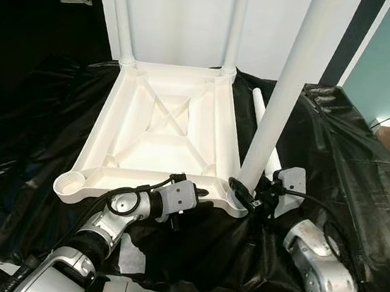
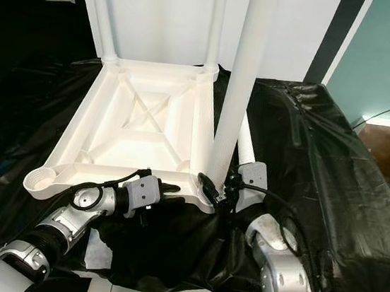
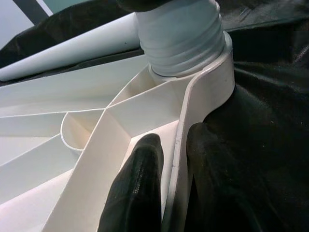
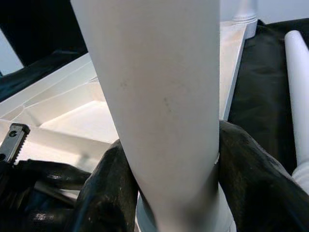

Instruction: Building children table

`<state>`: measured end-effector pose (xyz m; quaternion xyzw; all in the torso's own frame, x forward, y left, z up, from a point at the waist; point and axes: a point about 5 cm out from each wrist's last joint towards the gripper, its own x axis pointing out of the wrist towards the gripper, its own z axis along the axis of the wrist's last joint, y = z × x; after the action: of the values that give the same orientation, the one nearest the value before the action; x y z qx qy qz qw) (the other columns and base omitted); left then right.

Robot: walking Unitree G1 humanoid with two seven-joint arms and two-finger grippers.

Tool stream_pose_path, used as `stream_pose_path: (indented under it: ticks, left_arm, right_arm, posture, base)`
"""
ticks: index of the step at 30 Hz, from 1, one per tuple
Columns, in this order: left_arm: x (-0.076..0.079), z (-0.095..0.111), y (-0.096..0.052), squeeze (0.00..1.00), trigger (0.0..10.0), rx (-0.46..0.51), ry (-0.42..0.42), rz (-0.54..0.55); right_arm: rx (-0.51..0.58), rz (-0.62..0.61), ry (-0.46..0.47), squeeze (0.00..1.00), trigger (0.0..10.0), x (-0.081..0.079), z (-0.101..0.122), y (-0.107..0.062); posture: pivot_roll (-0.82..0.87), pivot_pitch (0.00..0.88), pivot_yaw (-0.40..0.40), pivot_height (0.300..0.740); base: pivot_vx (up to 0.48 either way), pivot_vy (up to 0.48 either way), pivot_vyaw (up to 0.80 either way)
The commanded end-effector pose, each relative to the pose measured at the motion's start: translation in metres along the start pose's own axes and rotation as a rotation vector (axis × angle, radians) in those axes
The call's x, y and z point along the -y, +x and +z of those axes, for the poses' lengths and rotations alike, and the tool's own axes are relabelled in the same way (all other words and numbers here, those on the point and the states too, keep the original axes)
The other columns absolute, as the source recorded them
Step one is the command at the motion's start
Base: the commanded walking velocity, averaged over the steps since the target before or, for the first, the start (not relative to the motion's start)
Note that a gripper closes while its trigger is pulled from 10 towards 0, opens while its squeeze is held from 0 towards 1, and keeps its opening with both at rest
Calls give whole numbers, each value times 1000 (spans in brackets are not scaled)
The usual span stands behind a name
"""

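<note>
Seating leg [image 1: 279,99] into near-right socket of upturned top [image 1: 169,125] on black sheet [image 1: 350,158]. Right gripper [image 4: 169,193] jaws clenched round leg base, keeping it upright. Left gripper [image 3: 169,188] jaws pinch rim, bracing top. Spare leg [image 2: 246,144] beside.

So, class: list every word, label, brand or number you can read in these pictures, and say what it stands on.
None can be read. The white tabletop, its legs, the black sheet and both arms bear no legible print.
</note>
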<state>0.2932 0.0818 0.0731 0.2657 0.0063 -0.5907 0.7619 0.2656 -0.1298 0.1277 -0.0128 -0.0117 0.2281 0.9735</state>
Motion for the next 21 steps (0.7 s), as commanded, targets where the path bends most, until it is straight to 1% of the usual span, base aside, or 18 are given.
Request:
stream_pose_path:
  ticks: [1,3,4,5,6,11,12,13,14,19,20,21]
  left_arm:
    - [49,-27,4,0,10000,-126,-52,-268]
    - [49,-27,4,0,10000,-126,-52,-268]
    - [48,-27,4,0,10000,-127,-50,-266]
    - [48,-27,4,0,10000,-127,-50,-266]
    - [49,-27,4,0,10000,-127,-51,-267]
    - [50,-28,4,0,10000,-127,-52,-268]
    - [51,-28,4,0,10000,-128,-53,-270]
    - [51,-28,4,0,10000,-128,-53,-270]
    - [50,-27,5,0,10000,-125,-53,-268]
    - [49,-26,6,0,10000,-124,-52,-266]
    - [49,-26,7,0,10000,-122,-52,-264]
    - [49,-26,8,0,10000,-122,-53,-262]
  right_arm:
    - [-65,-224,13,0,0,21,-14,-6]
    - [-65,-224,13,0,0,21,-14,-6]
    - [-41,-320,33,0,0,20,-15,-9]
    - [-41,-320,33,0,0,20,-15,-9]
    - [-16,-383,52,0,0,21,-14,-12]
    - [-1,-412,61,0,0,22,-13,-13]
    - [13,-406,59,776,2510,19,-11,-13]
    - [13,-406,59,776,2510,19,-11,-13]
    - [6,-383,57,1000,10000,17,-11,-12]
    - [-7,-358,51,1000,10000,14,-12,-11]
    - [-20,-291,33,0,10000,11,-12,-9]
    - [-32,-238,18,0,10000,12,-13,-9]
  posture:
    - [-47,23,-5,740]
    - [-47,23,-5,740]
    - [-41,24,-7,740]
    - [-41,24,-7,740]
    - [-43,23,-6,740]
    - [-43,23,-6,740]
    - [-50,21,-8,740]
    - [-50,21,-8,740]
    - [-50,20,-12,740]
    - [-52,20,-14,740]
    - [-53,20,-16,740]
    - [-54,21,-16,740]
  base:
    - [0,0,0]
    - [0,0,0]
    - [0,0,0]
    - [0,0,0]
    - [0,0,0]
    - [0,0,0]
    - [0,0,0]
    - [0,0,0]
    - [0,0,0]
    - [0,0,0]
    - [0,0,0]
    - [0,0,0]
